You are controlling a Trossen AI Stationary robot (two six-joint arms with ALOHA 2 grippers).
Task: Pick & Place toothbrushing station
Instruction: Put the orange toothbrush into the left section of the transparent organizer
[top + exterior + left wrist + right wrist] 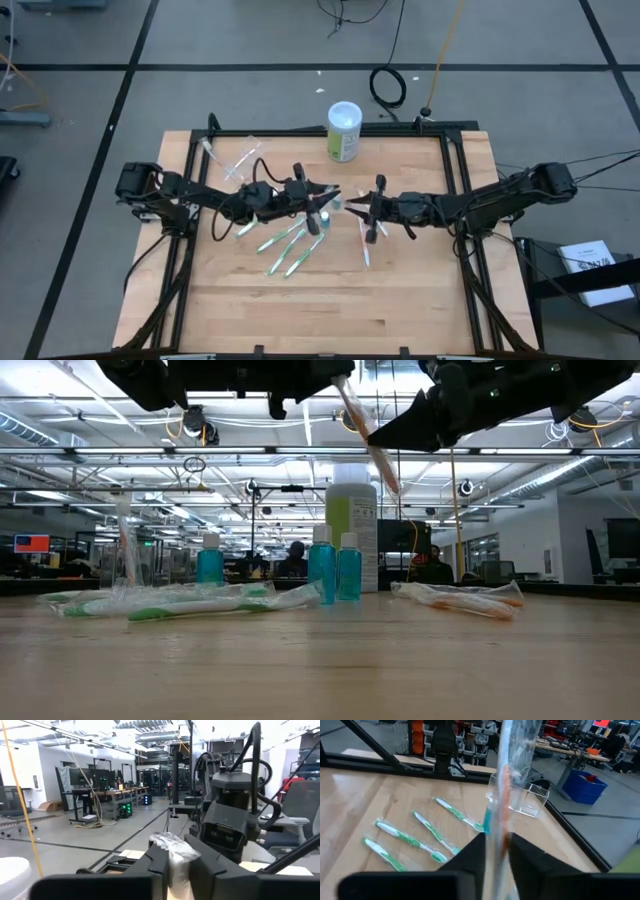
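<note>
A pale pinkish toothbrush in a clear wrapper hangs slanted high above the table's middle, between my two grippers. My left gripper comes from the left and is shut on its upper end. My right gripper comes from the right and is closed on its shaft. Several green-and-white wrapped toothbrushes lie flat on the wood, and two other pale ones lie to their right. Small teal bottles stand upright among them. The clear cup stands at the far left with one brush upright in it. My left gripper pinches the crinkled wrapper at the toothbrush's upper end between its two fingers, coming roughly level from the table's left. The brush is lifted clear of the table. My right gripper has the wrapped shaft between its two fingers, coming level from the table's right with the fingers across the brush. The brush stands steeply slanted, and its lower end hangs free above the table.
A green-and-white canister stands at the far edge, centre. The black frame rails run along the table's sides. Bare wood stretches along the near part of the table.
</note>
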